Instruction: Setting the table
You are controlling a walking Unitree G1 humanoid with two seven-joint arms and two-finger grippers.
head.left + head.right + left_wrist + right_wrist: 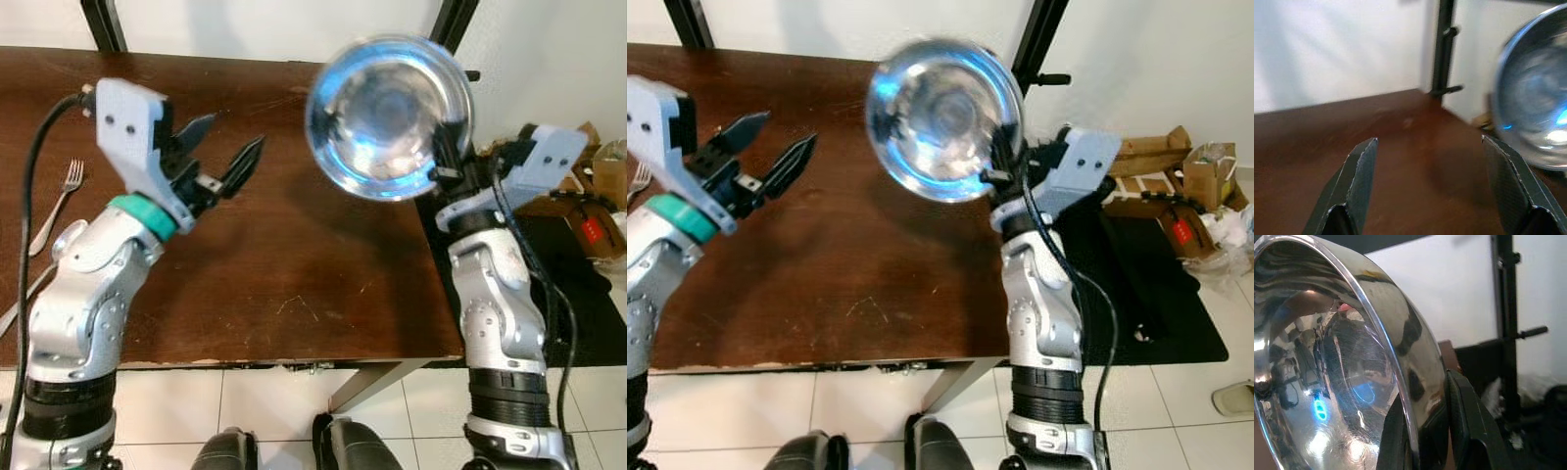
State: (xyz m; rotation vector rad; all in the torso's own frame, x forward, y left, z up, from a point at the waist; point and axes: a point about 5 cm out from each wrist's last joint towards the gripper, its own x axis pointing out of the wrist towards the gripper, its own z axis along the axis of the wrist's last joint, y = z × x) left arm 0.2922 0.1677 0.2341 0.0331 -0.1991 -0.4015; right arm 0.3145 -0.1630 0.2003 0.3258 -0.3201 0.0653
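Dark brown wooden table [294, 264] against a white wall. Shiny round steel bowl [390, 116], tilted on edge, raised above the table's right end, rim pinched by right gripper [443, 157]. Left gripper [223, 149], fingers spread, empty, above the tabletop. Silver fork [59, 204] at left edge.

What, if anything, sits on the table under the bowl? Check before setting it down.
Nothing visible does. The right end effector holds the shiny round steel bowl by its rim above the dark brown wooden table, whose surface below is bare. The silver fork lies far off at the table's left edge.
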